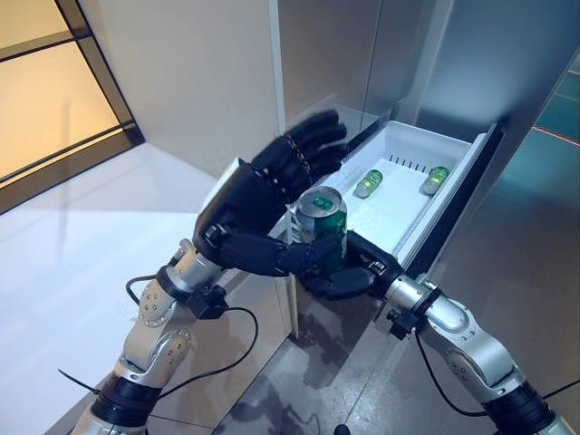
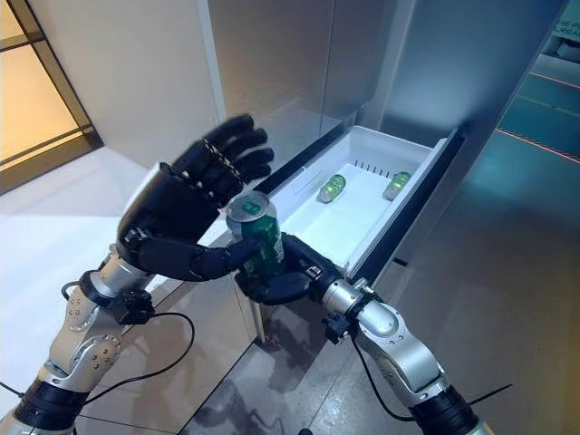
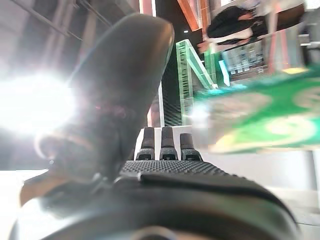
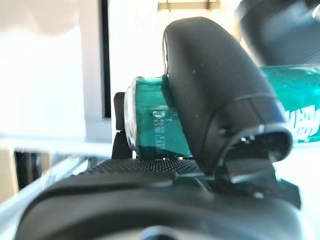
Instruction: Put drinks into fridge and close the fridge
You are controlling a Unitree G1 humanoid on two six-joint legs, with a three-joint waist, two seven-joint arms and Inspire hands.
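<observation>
A pale wall stands left of the appliance, with a dark-framed window beyond and a glossy grey floor below.

- A white fridge drawer is standing pulled open.
- Two green cans are lying on their sides on its floor: one can nearer the left wall, the other can nearer the right wall, well apart.

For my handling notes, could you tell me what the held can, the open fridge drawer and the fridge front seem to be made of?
The green can, gripped by the right hand, looks like thin printed metal: glossy green wall, silvery rim and top. The drawer appears to be moulded white plastic, smooth and matte, with small slots in its back wall. The fridge front seems brushed steel, grey with a soft sheen, though it could be a coating.
</observation>
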